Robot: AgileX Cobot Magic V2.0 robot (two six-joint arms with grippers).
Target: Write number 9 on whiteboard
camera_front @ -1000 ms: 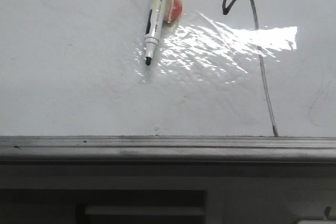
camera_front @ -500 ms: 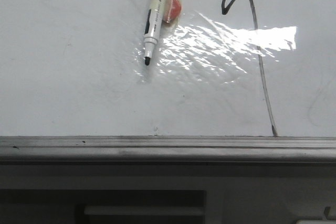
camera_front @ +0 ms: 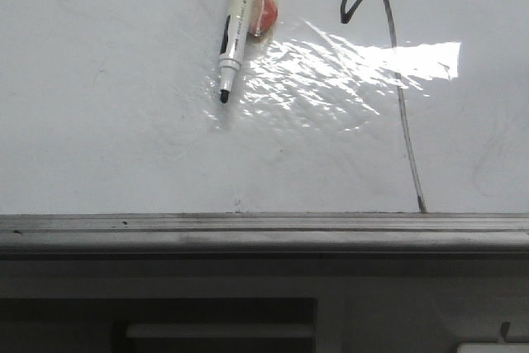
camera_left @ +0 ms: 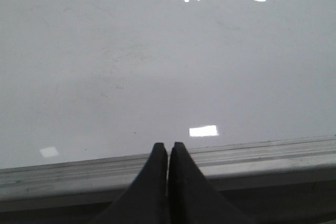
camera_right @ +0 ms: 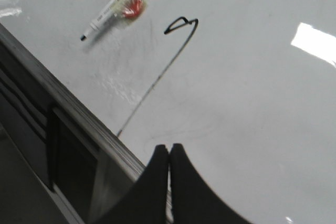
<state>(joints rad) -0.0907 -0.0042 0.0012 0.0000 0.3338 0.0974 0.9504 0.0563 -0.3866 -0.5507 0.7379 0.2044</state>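
The whiteboard (camera_front: 116, 121) fills the front view, glossy with crinkly glare. The number 9 (camera_front: 395, 80) is a thin black line with a small angular loop at the top and a long tail down to the grey edge strip (camera_front: 264, 225). It also shows in the right wrist view (camera_right: 173, 51). A white marker (camera_front: 232, 26) lies on the board with its black tip uncapped, beside a red round piece (camera_front: 264, 14). My left gripper (camera_left: 168, 148) is shut and empty over the board's edge. My right gripper (camera_right: 169, 149) is shut and empty, near the tail's end.
A grey panel (camera_front: 264, 303) with a dark recess lies below the edge strip. The marker (camera_right: 113, 9) and red piece (camera_right: 132, 9) also show in the right wrist view. Faint grey smudges mark the board at the right (camera_front: 496, 155).
The marker, red piece and the 9 have all shifted slightly left in the front view, as if the view itself moved. Nothing was picked up or let go.
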